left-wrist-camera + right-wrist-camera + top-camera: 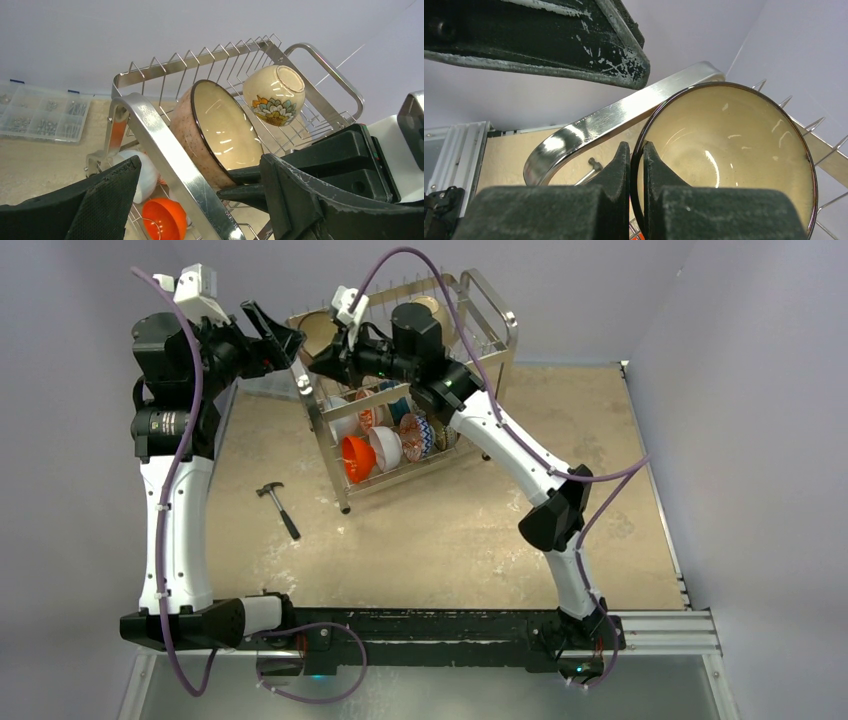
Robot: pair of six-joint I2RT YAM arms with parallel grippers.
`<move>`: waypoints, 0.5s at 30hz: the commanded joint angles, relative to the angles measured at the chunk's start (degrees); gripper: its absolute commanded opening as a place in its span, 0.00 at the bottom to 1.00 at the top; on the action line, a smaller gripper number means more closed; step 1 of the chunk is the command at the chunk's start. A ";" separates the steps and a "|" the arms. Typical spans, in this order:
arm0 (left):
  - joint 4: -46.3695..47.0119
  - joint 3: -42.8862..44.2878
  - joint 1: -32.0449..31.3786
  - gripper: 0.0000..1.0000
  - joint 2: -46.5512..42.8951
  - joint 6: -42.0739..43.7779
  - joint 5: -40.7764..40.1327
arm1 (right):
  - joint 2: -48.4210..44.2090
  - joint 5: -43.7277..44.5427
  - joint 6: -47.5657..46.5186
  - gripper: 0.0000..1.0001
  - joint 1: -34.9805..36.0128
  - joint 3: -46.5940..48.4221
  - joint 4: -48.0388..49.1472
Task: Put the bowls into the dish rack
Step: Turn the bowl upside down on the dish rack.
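Note:
The dish rack (pixel 498 322) stands at the back of the table. Its lower tier holds an orange bowl (pixel 357 457), a white bowl (pixel 387 447) and a patterned bowl (pixel 417 435). A large tan bowl (pixel 729 150) stands on edge at the left end of the upper tier, with my right gripper (pixel 637 155) shut on its dark rim. In the left wrist view, a beige flower-patterned bowl (pixel 275 95) leans behind the tan bowl (pixel 220 130). My left gripper (pixel 200 200) is open at that end of the rack; the looped handle (pixel 165 150) crosses between its jaws, and nothing is held.
A hammer (pixel 279 506) lies on the table left of the rack. A clear plastic compartment box (pixel 42 112) sits by the back wall on the left. The two grippers are close together at the rack's left handle (pixel 599 125).

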 commanded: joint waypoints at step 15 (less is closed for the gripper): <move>15.45 -5.04 0.31 0.86 -5.81 -0.43 5.84 | -8.33 -20.00 44.35 0.00 -7.80 -7.75 30.11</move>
